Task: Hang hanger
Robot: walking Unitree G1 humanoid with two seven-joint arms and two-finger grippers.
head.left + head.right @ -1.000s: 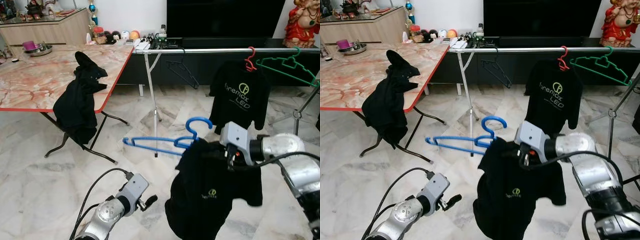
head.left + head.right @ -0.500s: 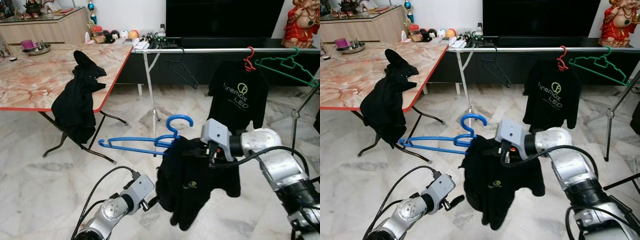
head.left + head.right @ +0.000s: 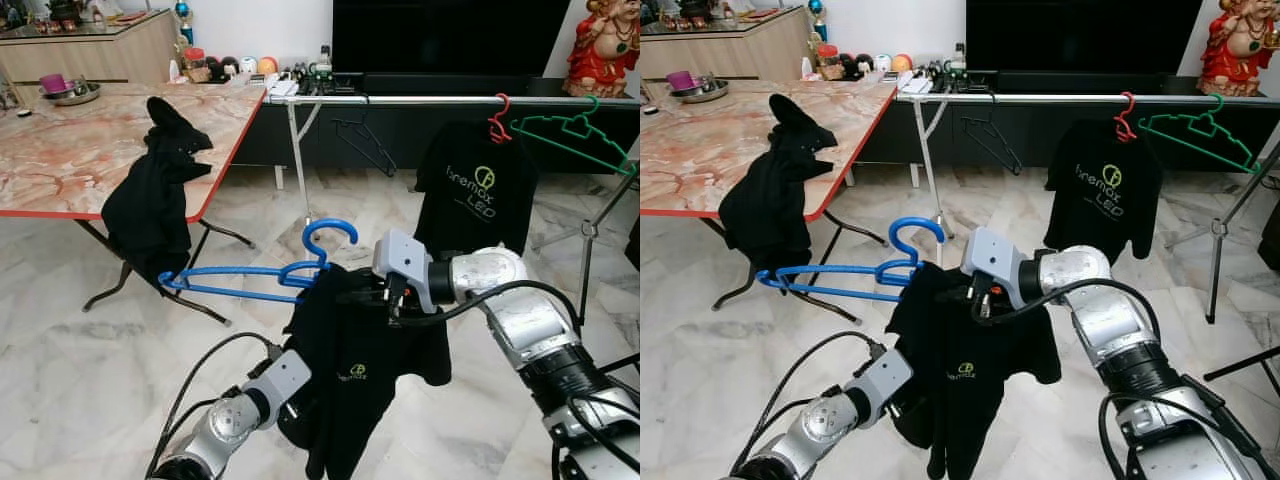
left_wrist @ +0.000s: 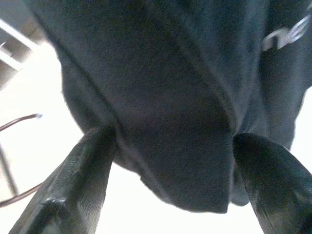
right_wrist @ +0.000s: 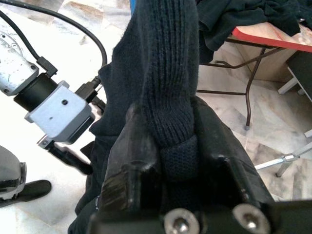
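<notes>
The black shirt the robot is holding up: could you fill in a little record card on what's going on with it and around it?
held item: black shirt on a blue hanger
right gripper: shut on the shirt's ribbed collar
left gripper: open, fingers either side of the shirt's lower part
rail: metal clothes rail ahead, across the room
on rail: black hanger, red hanger carrying a printed black shirt, green hanger
table: marble-patterned, red edge, dark garment draped over its edge
floor: pale marble tiles

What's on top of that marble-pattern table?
On the table, a black garment is draped over its edge, and metal bowls sit at the far end. Whatever lies under the garment is hidden.
</notes>
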